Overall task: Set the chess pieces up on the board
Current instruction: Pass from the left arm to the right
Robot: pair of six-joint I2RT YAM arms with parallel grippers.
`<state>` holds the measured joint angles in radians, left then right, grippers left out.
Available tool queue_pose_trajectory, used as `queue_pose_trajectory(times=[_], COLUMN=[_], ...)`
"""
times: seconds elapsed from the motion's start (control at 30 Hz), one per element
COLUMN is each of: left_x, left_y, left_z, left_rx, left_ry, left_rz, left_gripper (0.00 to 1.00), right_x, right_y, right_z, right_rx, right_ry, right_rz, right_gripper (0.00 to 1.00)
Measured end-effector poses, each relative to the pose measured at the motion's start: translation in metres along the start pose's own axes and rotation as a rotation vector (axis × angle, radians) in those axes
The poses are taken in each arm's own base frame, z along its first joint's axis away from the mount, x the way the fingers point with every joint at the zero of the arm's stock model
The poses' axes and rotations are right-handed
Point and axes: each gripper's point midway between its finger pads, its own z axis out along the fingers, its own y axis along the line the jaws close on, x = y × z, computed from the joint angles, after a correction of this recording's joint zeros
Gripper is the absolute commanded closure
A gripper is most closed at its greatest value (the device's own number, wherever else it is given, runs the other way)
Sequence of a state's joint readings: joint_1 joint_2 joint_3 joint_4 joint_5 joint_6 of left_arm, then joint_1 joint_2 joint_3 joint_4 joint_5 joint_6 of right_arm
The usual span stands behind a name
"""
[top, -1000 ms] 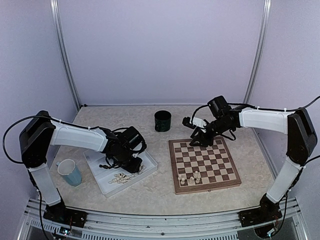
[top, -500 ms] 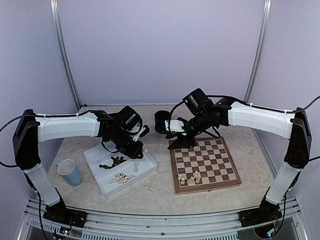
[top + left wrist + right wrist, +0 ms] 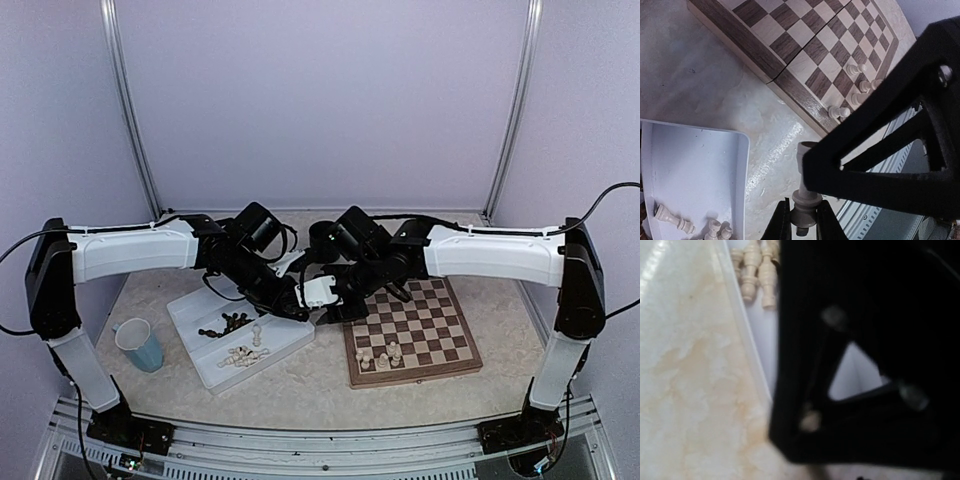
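Observation:
My left gripper (image 3: 292,297) is shut on a cream chess piece (image 3: 805,202), held by its head above the table between the white tray (image 3: 190,316) and the board (image 3: 414,376). My right gripper (image 3: 322,292) meets it there. One black finger (image 3: 880,165) covers part of the piece, and I cannot tell whether its jaws are closed on it. Several cream pieces (image 3: 381,357) stand on the board's near rows and also show in the left wrist view (image 3: 855,69). The right wrist view is blurred and mostly filled by a black gripper part (image 3: 865,340).
The tray holds dark pieces (image 3: 226,324) and cream pieces (image 3: 246,355), which also show in the right wrist view (image 3: 758,270). A blue cup (image 3: 138,343) stands left of the tray. A dark mug (image 3: 322,234) sits behind the arms.
The left gripper rose from the tray and moved right with a cream piece. The right gripper swung left off the board's far corner and met it between tray and board.

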<state>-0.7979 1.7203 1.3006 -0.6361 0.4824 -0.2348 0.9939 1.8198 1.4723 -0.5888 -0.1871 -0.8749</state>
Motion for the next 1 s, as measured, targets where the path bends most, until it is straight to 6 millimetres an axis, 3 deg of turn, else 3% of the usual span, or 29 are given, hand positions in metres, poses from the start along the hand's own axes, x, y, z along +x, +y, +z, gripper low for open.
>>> queue_pose_trajectory(times=[0.17,0.27,0.43,0.63,0.73,0.83,1.0], left_x=[-0.001,0.000,0.001,-0.013,-0.020,-0.028,-0.042], left_y=[-0.008,-0.007,-0.007,-0.006,-0.010,-0.015,-0.030], left_z=[-0.001,-0.002,-0.003,-0.006,-0.019,-0.040,-0.064], left_rx=[0.055,0.063,0.079,0.072,0.063,0.051,0.021], left_ry=[0.003,0.006,0.013,-0.056,-0.139,-0.253,-0.459], left_rz=[-0.001,-0.010,-0.027,-0.010,0.020,0.058,0.174], left_gripper=[0.92,0.90,0.70,0.61,0.58,0.57,0.56], right_x=[0.003,0.003,0.001,0.012,0.025,0.044,0.074], right_y=[-0.001,-0.002,-0.008,-0.002,0.004,-0.004,-0.032], right_z=[0.006,0.009,0.009,0.014,0.017,0.007,-0.031], right_rx=[0.033,0.055,0.093,0.088,0.044,0.025,0.041], right_ry=[0.020,0.027,0.022,0.017,-0.004,-0.052,-0.194], right_rz=[-0.026,-0.043,-0.054,-0.001,0.074,0.193,0.395], right_gripper=[0.56,0.68,0.84,0.92,0.92,0.92,0.92])
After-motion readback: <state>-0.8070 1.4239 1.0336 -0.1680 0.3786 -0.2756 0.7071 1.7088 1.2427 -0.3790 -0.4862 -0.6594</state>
